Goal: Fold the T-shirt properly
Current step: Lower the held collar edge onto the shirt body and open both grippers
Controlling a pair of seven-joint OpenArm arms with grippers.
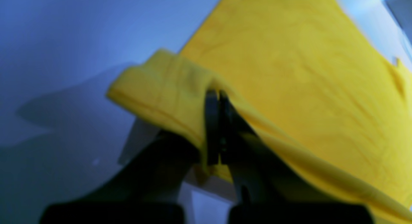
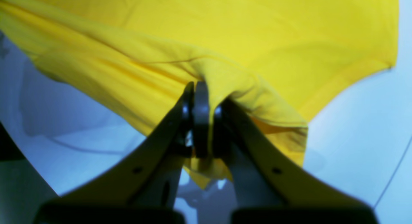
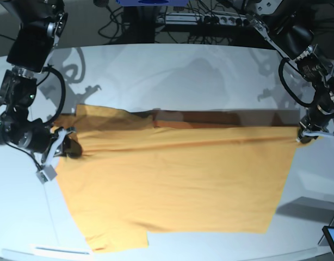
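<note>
T-shirt (image 3: 178, 179): orange-yellow, spread wide across the middle of the white tabletop (image 3: 172, 70), its rear edge lifted and pulled taut between the two arms.
Left gripper (image 1: 216, 98): fingers pressed together, pinching a bunched corner of cloth.
Right gripper (image 2: 197, 88): fingers likewise clamped on a fold near the sleeve.

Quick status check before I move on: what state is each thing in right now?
T-shirt: stretched between both grippers, upper edge lifted off the table, lower part hanging down toward it, not yet folded.
left gripper: shut on a bunched edge of the T-shirt.
right gripper: shut on a bunched edge of the T-shirt.
</note>
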